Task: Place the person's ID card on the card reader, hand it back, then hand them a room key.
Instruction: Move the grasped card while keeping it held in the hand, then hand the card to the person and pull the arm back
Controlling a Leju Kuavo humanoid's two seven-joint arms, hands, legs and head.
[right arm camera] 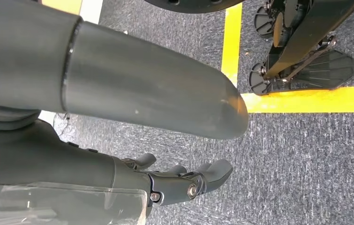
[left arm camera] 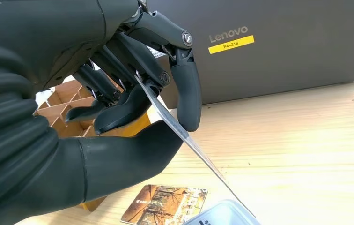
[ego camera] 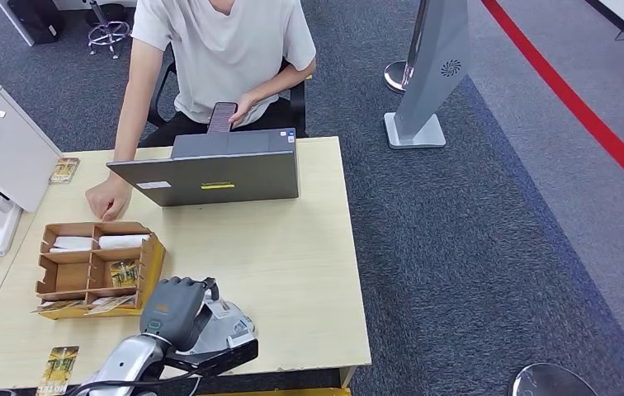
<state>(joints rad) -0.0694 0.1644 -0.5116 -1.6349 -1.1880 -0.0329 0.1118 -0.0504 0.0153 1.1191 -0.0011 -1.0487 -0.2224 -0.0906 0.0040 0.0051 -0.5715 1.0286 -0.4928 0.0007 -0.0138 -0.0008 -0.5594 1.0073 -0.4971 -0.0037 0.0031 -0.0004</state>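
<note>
My left hand (ego camera: 178, 309) hovers at the table's front edge, just over the card reader (ego camera: 230, 337), a light grey box. In the left wrist view my left hand (left arm camera: 133, 108) pinches the ID card (left arm camera: 184, 136) between thumb and fingers. The card shows edge-on and tilted, and its low end reaches down to the card reader (left arm camera: 222, 214). A room key card (left arm camera: 165, 204) with an autumn picture lies flat beside the reader. My right hand (right arm camera: 184, 183) hangs over the carpet, fingers loosely apart and holding nothing.
A person (ego camera: 218, 49) sits behind a grey laptop (ego camera: 210, 169), phone (ego camera: 222, 117) in one hand, the other hand (ego camera: 109, 198) on the table. A cardboard organiser (ego camera: 98, 268) with key cards stands to my left. Another key card (ego camera: 59, 367) lies at the front left.
</note>
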